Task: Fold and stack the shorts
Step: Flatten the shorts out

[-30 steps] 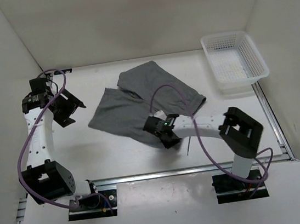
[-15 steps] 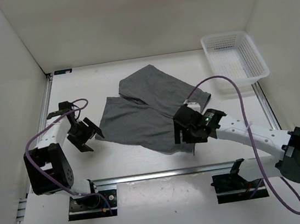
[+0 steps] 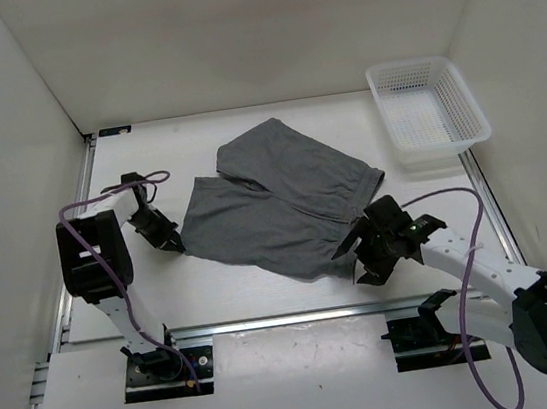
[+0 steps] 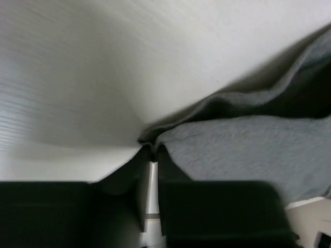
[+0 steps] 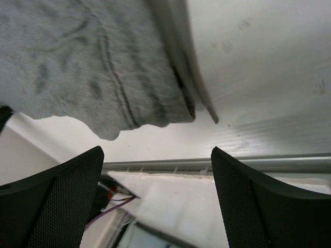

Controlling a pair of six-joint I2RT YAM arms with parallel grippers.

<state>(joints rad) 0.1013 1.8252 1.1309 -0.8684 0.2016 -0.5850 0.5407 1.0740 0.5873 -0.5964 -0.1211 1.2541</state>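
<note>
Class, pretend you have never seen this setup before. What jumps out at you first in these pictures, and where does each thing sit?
The grey shorts catch the eye first, spread out across the middle of the table. The left gripper pinches their left corner, while the right gripper hangs open just off their near right corner. A white mesh basket sits in the far right corner.

The shorts [image 3: 274, 209] are plain grey soft cloth, lying unfolded and mostly flat in the middle before me. One leg stretches to the far left, the other to the near left, its left corner pinched in my left gripper [image 4: 150, 151].
</note>
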